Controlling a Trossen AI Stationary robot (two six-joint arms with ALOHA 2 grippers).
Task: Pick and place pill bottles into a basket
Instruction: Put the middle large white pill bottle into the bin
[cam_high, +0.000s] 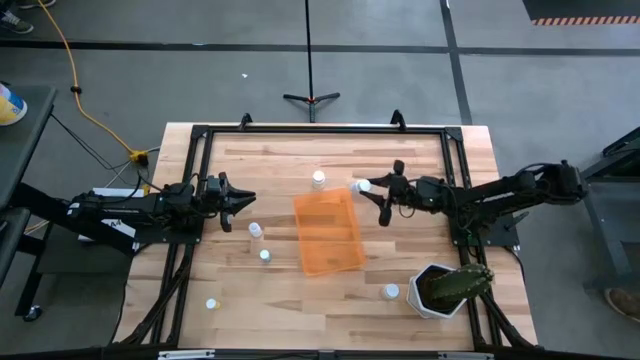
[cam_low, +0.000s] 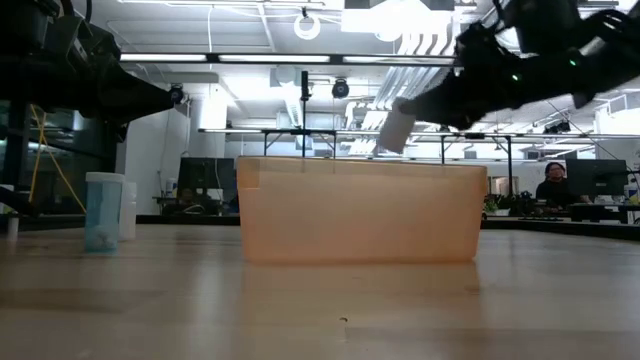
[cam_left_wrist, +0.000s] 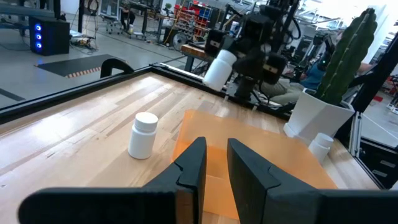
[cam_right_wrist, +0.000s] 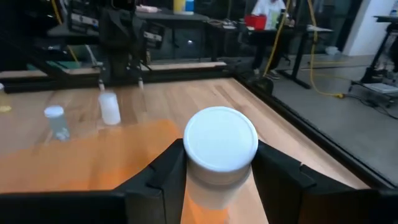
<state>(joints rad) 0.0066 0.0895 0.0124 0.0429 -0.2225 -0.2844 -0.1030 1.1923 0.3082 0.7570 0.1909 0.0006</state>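
Standing mid-bench (cam_high: 240, 300), the orange basket (cam_high: 330, 235) looks a thin, flexible plastic shell, light enough to slide if knocked. Right gripper (cam_high: 372, 188), just off the basket's far right corner, has its jaws pinching a pill bottle (cam_right_wrist: 221, 158) across the body below the cap; bottle judged light, rigid, smooth-walled, so slippery. Left gripper (cam_high: 243, 200) waits left, jaws slightly spread, empty.

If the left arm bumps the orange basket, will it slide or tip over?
Probably slide. The basket looks like thin, see-through plastic and seems empty, so likely light. It is low and wide with a flat bottom on the smooth wooden table, so tipping seems unlikely. Its thin walls might flex a little.
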